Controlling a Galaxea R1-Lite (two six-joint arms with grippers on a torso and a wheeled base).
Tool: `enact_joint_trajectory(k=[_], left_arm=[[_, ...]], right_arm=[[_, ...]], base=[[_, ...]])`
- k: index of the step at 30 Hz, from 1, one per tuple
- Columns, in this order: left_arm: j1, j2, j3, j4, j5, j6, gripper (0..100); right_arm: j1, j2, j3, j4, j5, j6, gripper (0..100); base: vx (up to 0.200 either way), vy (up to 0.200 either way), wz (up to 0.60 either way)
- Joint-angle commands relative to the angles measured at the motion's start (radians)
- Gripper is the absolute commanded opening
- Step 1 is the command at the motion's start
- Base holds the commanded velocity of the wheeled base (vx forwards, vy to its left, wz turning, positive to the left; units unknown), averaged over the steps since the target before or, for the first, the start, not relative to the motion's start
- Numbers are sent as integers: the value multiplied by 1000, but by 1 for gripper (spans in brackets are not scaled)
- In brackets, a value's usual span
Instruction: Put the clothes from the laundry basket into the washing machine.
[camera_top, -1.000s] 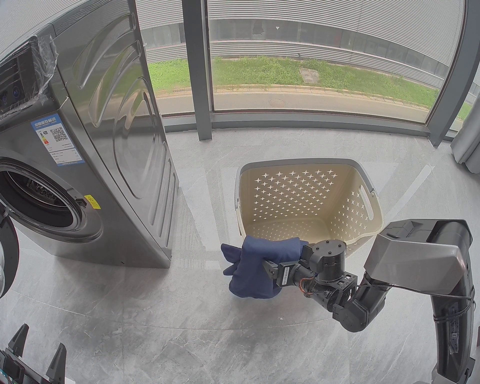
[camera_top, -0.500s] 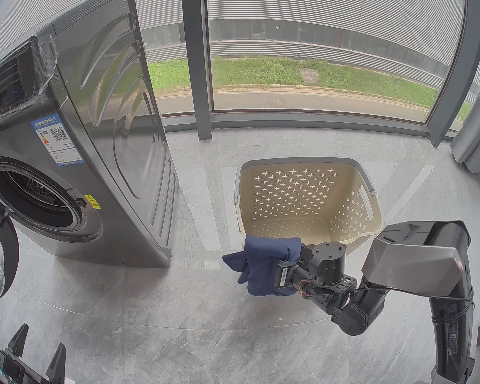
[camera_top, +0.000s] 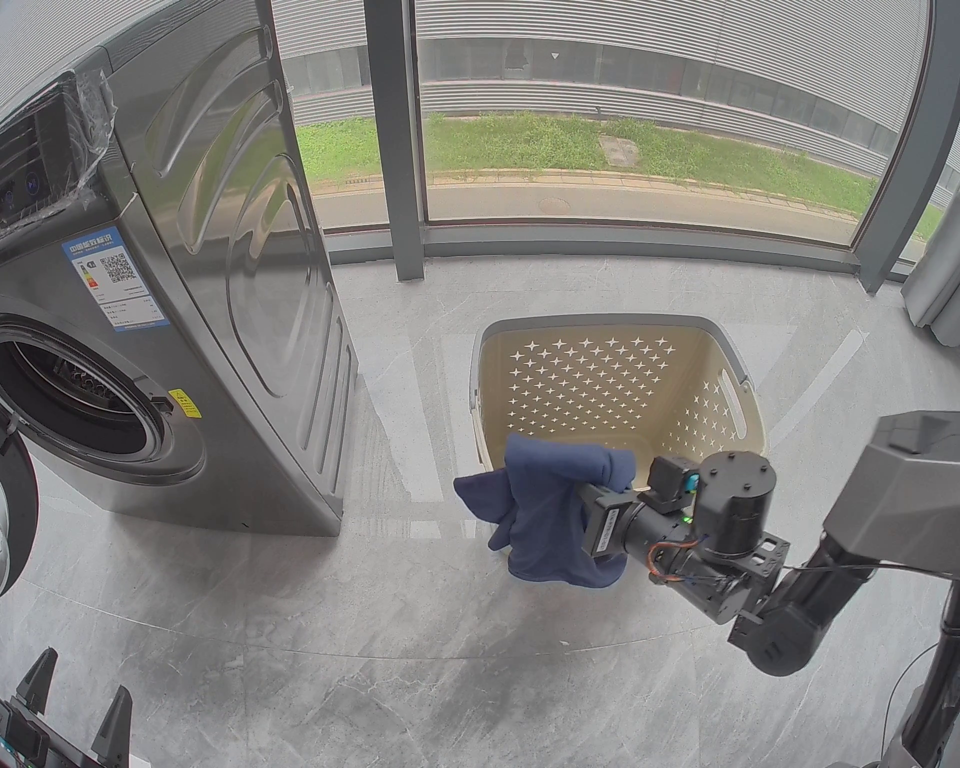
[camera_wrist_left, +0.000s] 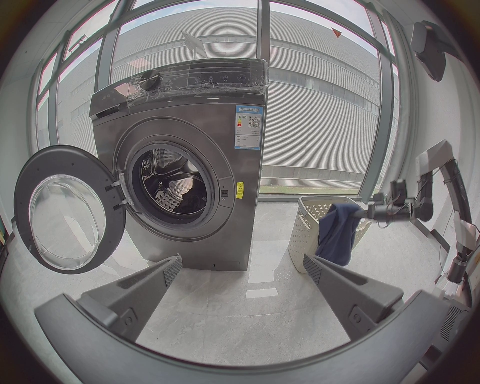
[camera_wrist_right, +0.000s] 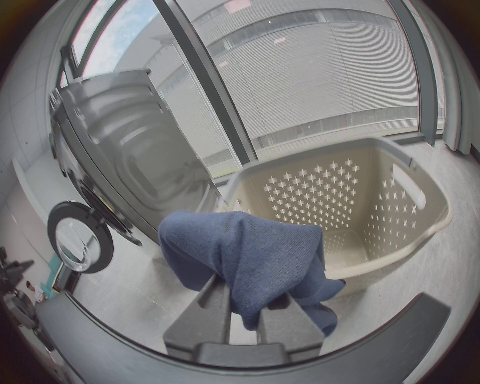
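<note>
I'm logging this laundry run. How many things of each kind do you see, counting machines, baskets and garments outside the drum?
Washing machine: 1
Laundry basket: 1
Blue garment, gripped by the right gripper: 1
Total: 3

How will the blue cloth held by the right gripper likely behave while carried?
Probably floppy: the blue cloth drapes in folds over the right gripper. Seemingly light: one pinch holds it all. Its loose end hangs free, so it may swing or snag.
</note>
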Motion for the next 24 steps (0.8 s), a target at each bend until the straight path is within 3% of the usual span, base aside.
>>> enact_joint_trajectory(k=[1, 5, 8, 11, 24], left_arm=[[0, -16, 16, 0, 0, 0, 100], [0, -16, 16, 2, 0, 2, 100], [0, -16, 15, 2, 0, 3, 100], [-2, -16, 15, 2, 0, 3, 100], [0, -16, 15, 2, 0, 2, 100]], right_arm=[[24, -310, 103, -5, 40, 0, 0], [24, -369, 117, -1, 51, -3, 0], [25, -394, 138, -10, 54, -65, 0], [32, -420, 160, -19, 60, -80, 0], [36, -445, 163, -19, 57, -82, 0]], base=[[0, 0, 0], [0, 0, 0], [0, 0, 0], [0, 0, 0], [-200, 0, 0]])
